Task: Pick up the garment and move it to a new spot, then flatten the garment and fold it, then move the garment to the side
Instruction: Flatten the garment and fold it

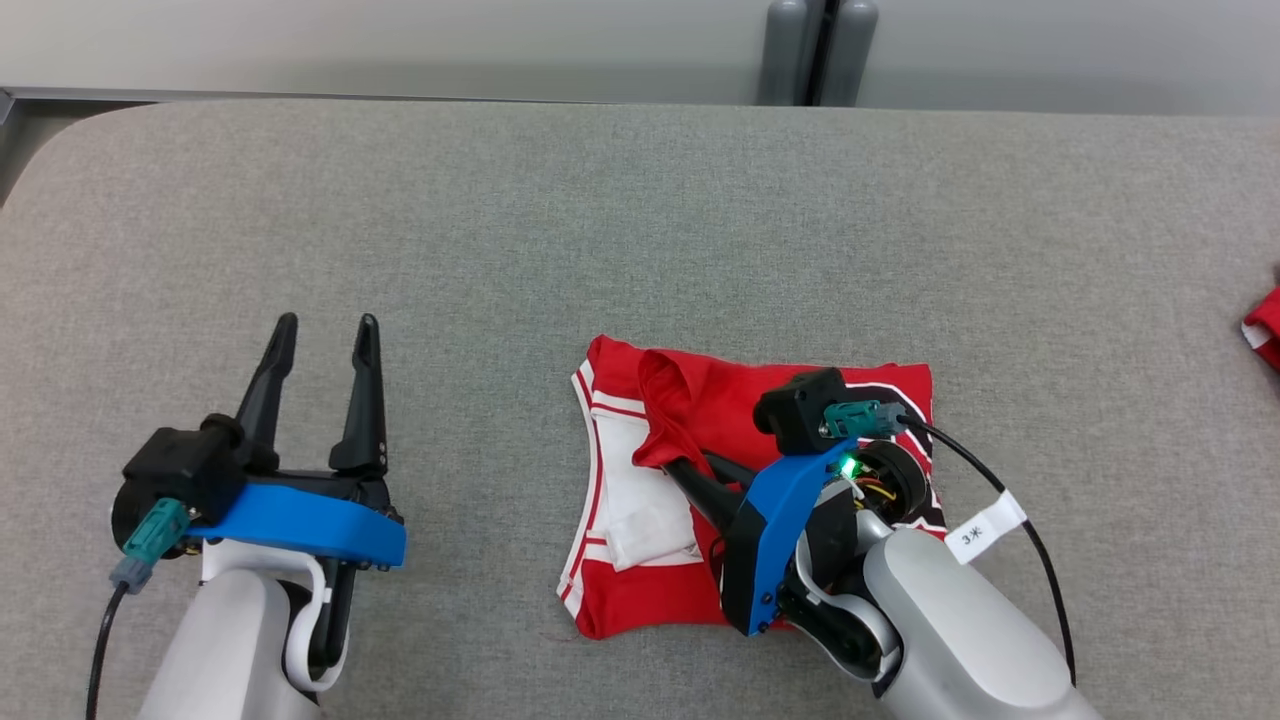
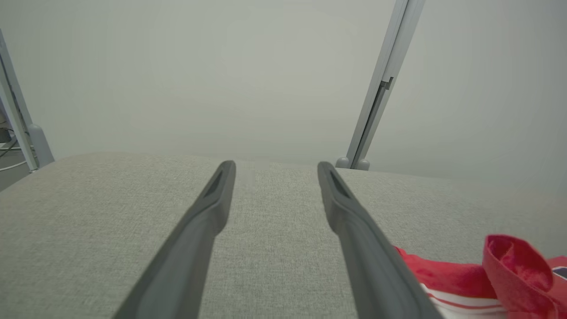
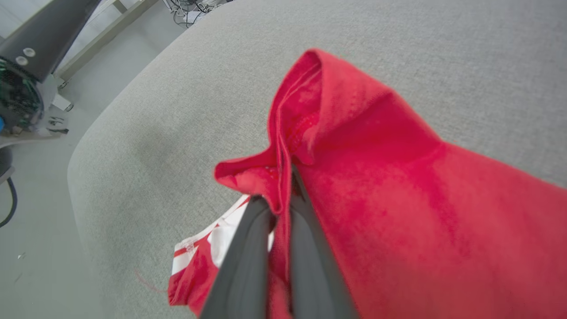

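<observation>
Head view has the red-and-white garment (image 1: 640,520) lying as a compact rectangle on the grey bench (image 1: 600,220), right of centre and toward the near edge. The right end effector (image 1: 672,462) reaches in from the near right, clamped on a raised red fold (image 1: 668,395) that stands up off the rest of the cloth. Right wrist view backs that up: the two dark fingers (image 3: 248,266) are pressed together with red fabric pinched between them. Over on the left, the left end effector (image 1: 322,335) sits over bare bench, fingers apart, nothing between them, well clear of the garment. A second bit of red cloth (image 1: 1262,330) peeks in at the right edge.
</observation>
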`<state>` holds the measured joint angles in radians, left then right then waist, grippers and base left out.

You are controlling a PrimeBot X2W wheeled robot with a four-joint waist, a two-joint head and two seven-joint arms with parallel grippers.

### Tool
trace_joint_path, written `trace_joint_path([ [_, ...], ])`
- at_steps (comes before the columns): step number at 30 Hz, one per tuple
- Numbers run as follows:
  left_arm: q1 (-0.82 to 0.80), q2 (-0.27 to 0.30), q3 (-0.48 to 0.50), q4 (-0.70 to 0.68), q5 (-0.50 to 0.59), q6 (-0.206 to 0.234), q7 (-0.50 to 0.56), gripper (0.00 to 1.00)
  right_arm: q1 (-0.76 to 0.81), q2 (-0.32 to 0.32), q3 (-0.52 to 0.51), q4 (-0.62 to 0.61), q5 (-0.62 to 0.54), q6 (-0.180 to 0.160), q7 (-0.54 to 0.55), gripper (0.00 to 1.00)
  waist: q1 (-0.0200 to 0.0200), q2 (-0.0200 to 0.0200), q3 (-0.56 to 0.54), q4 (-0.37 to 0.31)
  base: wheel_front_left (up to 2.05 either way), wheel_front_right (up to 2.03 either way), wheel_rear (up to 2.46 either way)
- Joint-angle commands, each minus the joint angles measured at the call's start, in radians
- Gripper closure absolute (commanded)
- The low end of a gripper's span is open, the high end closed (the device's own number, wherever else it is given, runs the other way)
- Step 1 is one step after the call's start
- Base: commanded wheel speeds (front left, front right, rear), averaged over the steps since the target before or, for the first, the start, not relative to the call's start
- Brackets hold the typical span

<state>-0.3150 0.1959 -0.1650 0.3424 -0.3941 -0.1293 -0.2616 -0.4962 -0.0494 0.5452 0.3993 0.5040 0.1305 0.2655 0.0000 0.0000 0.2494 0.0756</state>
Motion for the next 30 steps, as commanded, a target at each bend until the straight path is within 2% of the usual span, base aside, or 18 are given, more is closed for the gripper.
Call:
trace_joint_path([
  [1,-0.024,0.004,-0.006,0.005,0.005,-0.001,-0.004,0.00,-0.027,-0.002,0.011,0.030,0.020,0.001,-0.017,0.97,0.0000,0.0000,-0.001,0.002,0.00,0.00,0.00],
  [2,-0.027,0.004,-0.010,0.008,0.004,-0.001,-0.004,0.00,-0.038,-0.002,0.021,0.048,0.030,0.001,-0.027,0.51,0.0000,0.0000,-0.002,0.003,0.00,0.00,0.00],
  [3,-0.028,0.004,-0.015,0.010,0.001,-0.001,-0.004,0.00,-0.049,-0.002,0.027,0.061,0.049,0.001,-0.044,0.00,0.0000,0.0000,-0.003,0.004,0.00,0.00,0.00],
  [9,-0.012,0.009,-0.019,0.019,-0.010,-0.001,-0.004,0.00,-0.099,-0.002,0.064,0.072,0.212,0.001,-0.165,0.00,0.0000,0.0000,-0.013,-0.003,0.00,0.00,0.00],
  [14,0.013,0.013,0.000,0.009,-0.013,-0.001,-0.004,0.00,-0.135,-0.003,0.008,0.029,0.288,0.001,-0.294,0.00,0.0000,0.0000,-0.027,-0.015,0.00,0.00,0.00],
  [17,0.035,0.014,0.013,-0.001,-0.007,-0.001,-0.004,0.00,-0.122,-0.003,-0.079,0.016,0.213,0.001,-0.345,0.00,0.0000,0.0000,-0.037,-0.022,0.00,0.00,0.00],
  [23,0.065,0.008,0.029,-0.019,0.000,-0.001,-0.004,0.00,0.041,-0.025,-0.264,-0.032,-0.072,0.001,-0.326,0.00,0.0000,0.0000,-0.054,-0.025,0.00,0.00,0.00],
  [26,0.068,0.007,0.031,-0.026,0.001,-0.001,-0.004,0.00,0.140,-0.019,-0.311,-0.056,-0.173,0.001,-0.290,0.00,0.0000,0.0000,-0.051,-0.022,0.00,0.00,0.00],
  [28,0.064,0.006,0.029,-0.029,0.001,-0.001,-0.004,0.00,0.188,-0.010,-0.306,-0.061,-0.215,0.001,-0.267,0.00,0.0000,0.0000,-0.045,-0.019,0.00,0.00,0.00],
  [29,0.060,0.007,0.028,-0.030,0.001,-0.001,-0.004,0.00,0.200,-0.006,-0.295,-0.061,-0.227,0.001,-0.257,0.33,0.0000,0.0000,-0.040,-0.019,0.00,0.00,0.00],
  [30,0.054,0.007,0.027,-0.031,0.000,-0.001,-0.004,0.00,0.204,-0.003,-0.270,-0.060,-0.239,0.001,-0.247,0.76,0.0000,0.0000,-0.035,-0.017,0.00,0.00,0.00],
])
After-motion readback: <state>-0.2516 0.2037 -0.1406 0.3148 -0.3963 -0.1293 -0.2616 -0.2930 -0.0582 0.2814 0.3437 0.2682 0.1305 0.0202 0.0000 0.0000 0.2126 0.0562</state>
